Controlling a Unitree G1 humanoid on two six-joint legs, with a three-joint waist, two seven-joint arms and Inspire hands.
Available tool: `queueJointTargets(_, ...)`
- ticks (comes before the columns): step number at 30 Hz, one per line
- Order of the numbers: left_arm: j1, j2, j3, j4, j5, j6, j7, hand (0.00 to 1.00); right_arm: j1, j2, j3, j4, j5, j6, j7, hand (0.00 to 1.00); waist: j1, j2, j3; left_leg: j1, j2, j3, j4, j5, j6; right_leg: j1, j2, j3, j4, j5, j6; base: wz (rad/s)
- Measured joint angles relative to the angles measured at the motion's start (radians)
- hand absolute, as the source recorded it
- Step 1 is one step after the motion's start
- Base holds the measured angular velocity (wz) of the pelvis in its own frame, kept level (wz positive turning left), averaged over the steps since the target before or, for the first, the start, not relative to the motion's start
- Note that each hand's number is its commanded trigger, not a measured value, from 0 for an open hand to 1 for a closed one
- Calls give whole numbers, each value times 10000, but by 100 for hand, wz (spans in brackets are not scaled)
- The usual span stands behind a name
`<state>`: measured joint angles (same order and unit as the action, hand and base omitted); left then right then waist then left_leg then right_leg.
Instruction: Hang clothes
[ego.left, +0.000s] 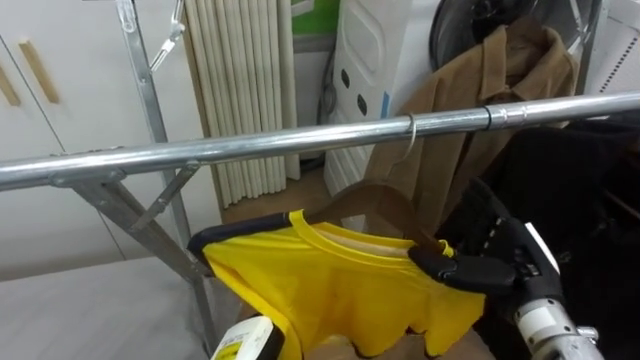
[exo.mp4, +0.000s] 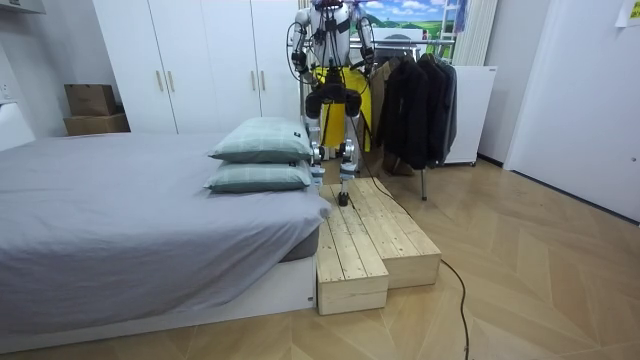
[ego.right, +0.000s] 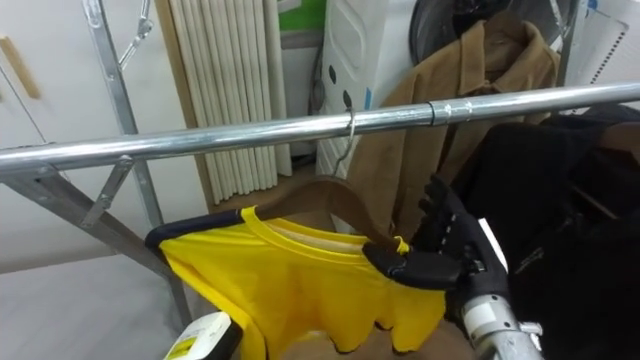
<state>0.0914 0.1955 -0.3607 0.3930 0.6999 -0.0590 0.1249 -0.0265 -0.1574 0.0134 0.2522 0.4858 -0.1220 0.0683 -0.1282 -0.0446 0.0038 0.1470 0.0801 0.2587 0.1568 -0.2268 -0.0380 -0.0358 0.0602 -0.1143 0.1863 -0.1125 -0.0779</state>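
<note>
At the lower edge of the left eye view, the left hand (ego.left: 245, 342) is cut off by the frame and in front of the cloth, and its state cannot be told. A dark strip (ego.left: 235, 233) lies along the left shoulder of the yellow T-shirt (ego.left: 340, 290); whether it is a sleeve trim or something else is hard to make out. The shirt's hem runs out of the picture. Most of the wooden hanger (ego.left: 370, 195) is hidden inside the shirt, with only its brown neck and wire hook showing.

One metal rail (ego.left: 250, 148) crosses the view, carrying one hanger with one T-shirt; the hook sits over the rail. Beyond it hangs one tan coat (ego.left: 470, 110), and dark garments (ego.left: 580, 190) crowd the rail's right end, too merged to count.

The right hand (ego.left: 495, 262) is just beside the shirt's right shoulder. Its fingers (ego.right: 440, 215) are straight and spread, pointing up, and its thumb reaches left to touch the yellow cloth.

The room view shows the robot upright on a wooden platform (exo.mp4: 375, 235) facing the rack, beside a bed (exo.mp4: 120, 220) with two pillows (exo.mp4: 262, 140).
</note>
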Motion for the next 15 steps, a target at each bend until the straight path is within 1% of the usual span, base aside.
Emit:
queueJointTargets(5,-2,-61,55,124,4,-24,45,0,-2,80,37,-37,641,-11,4,0,11,98,7,10,16,0,3,0,0,-5,24,27,19,5,-9,-2)
queueJointTargets(8,-4,-67,38,432,4,-130,229,0,-3,83,49,-36,1066,-145,3,0,9,133,28,-28,17,0,3,0,0,-38,23,11,18,5,-9,0)
queueJointTargets(9,-4,-74,38,536,4,-144,235,0,-2,84,49,-35,1220,-201,-2,0,0,139,32,-55,17,0,3,0,0,-62,21,9,19,5,-9,0)
queueJointTargets(15,-2,-72,29,717,-1,-146,235,0,-2,88,52,-35,1728,-220,-22,0,-6,138,32,-165,14,-1,33,0,0,-148,2,-22,32,12,-21,2)
